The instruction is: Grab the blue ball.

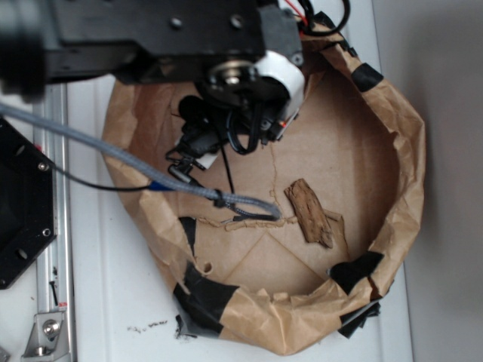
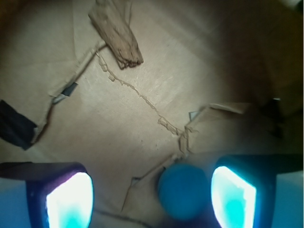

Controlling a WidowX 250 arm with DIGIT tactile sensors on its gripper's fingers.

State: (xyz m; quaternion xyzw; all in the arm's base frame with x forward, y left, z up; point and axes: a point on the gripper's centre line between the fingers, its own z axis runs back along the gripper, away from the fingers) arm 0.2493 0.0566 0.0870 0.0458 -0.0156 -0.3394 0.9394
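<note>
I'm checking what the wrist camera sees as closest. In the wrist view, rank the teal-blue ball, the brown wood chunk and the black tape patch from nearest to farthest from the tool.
1. The teal-blue round ball, between the fingers of the tool, closer to the right one.
2. The black tape patch, at the left edge.
3. The brown wood chunk, at the top.

A white counter (image 1: 121, 302) carries a crumpled brown paper basin (image 1: 392, 151) patched with black tape (image 1: 204, 294). An aluminium rail (image 1: 54, 226) runs along the counter's left edge, with a black plate (image 1: 23, 204) beside it. A grey surface (image 1: 453, 188) lies past the right edge. Lighting is soft and even.
</note>
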